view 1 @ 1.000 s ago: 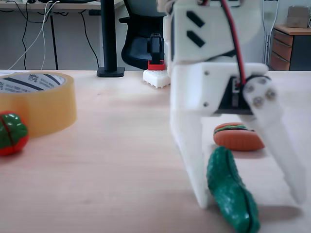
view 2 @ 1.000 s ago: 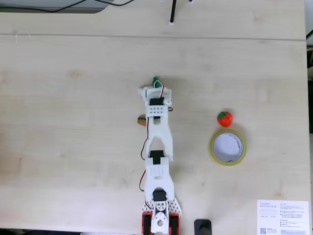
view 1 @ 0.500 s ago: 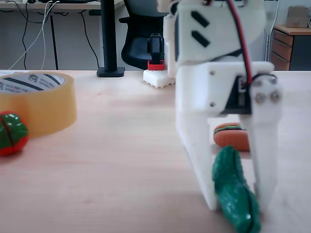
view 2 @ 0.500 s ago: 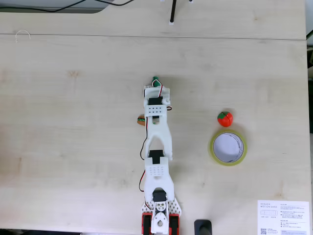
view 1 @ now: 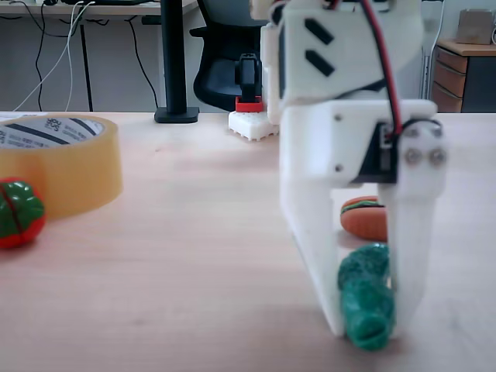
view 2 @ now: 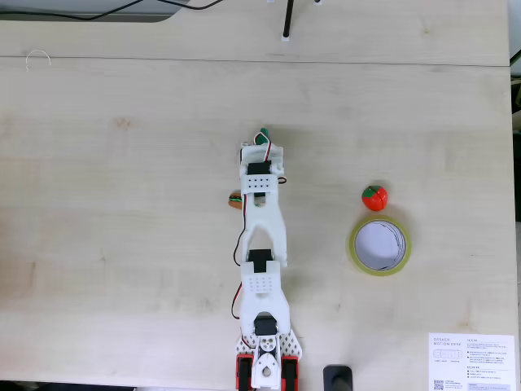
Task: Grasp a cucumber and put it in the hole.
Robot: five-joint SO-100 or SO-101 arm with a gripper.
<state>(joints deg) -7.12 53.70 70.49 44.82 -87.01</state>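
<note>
Fixed view, low: tool point(view 1: 368, 329) clenched on the cucumber point(view 1: 366, 296), its long axis running away from camera; hole point(view 2: 379, 244) lies well apart rightward from above.

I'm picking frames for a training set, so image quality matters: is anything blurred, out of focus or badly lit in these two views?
In the low fixed view the jaws and cucumber sit very close to the lens and look soft, the cucumber's bumps smeared; the tape roll is sharper. In the fixed view from above the light is even, shadows faint, and the table grain is crisp.
</note>
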